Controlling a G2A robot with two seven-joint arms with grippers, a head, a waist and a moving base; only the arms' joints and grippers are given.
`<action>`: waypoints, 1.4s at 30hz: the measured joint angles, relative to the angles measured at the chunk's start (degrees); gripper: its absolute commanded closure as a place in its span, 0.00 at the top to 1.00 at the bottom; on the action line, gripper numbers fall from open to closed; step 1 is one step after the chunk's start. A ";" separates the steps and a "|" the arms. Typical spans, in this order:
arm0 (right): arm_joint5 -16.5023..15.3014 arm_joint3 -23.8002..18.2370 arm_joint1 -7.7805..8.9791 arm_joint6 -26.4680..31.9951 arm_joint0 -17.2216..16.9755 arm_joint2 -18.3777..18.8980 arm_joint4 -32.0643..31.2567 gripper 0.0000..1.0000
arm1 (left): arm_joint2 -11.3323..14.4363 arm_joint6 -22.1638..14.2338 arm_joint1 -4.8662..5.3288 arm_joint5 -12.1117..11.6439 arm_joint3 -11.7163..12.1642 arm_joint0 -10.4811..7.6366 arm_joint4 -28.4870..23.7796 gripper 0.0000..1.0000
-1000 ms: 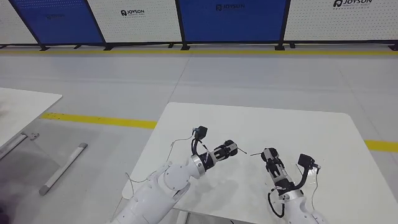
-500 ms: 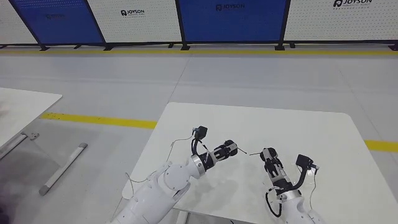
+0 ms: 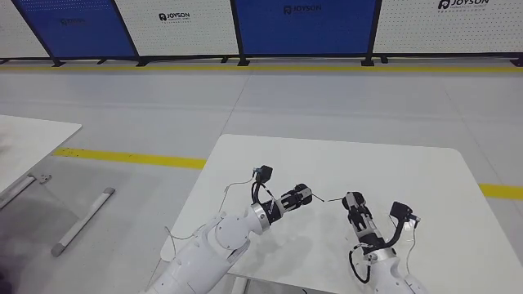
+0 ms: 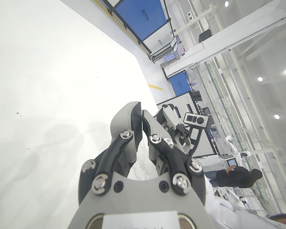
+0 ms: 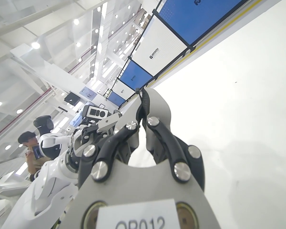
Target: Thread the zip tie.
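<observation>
The zip ties show as two thin dark strands a little above the white table (image 3: 409, 163), one from each of my grippers, with a small gap between their tips. My left gripper (image 3: 307, 195) holds one strand with its fingers (image 4: 135, 117) pressed together; the strand itself is hidden behind them in the left wrist view. My right gripper (image 3: 346, 202) is shut on the other strand, and a small black tip of the zip tie (image 5: 138, 91) sticks out past its fingertips (image 5: 145, 98). The grippers face each other tip to tip near the table's front middle.
A second white table (image 3: 33, 139) stands off to the left across the floor. Blue and white panels (image 3: 302, 8) line the back of the room. The far half and right side of my table are bare.
</observation>
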 measured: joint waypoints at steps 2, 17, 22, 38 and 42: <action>0.21 0.27 -0.21 0.23 0.28 -0.21 -0.20 0.00 | 0.00 0.00 0.00 0.00 0.00 0.00 0.00 0.00; 1.72 1.36 -1.46 1.26 0.86 -0.36 -1.78 0.00 | 0.00 0.00 0.00 0.00 0.00 0.00 0.00 0.00; 1.98 1.78 -1.87 0.85 0.99 -0.28 -2.46 0.00 | 0.00 0.00 0.00 0.00 0.00 0.00 0.00 0.00; -0.44 3.36 -3.10 3.07 1.40 -0.69 -1.74 0.00 | 0.00 0.00 0.00 0.00 0.00 0.00 0.00 0.00; -0.66 3.44 -3.16 3.47 1.39 -0.51 -1.30 0.00 | 0.00 0.00 0.00 0.00 0.00 0.00 0.00 0.00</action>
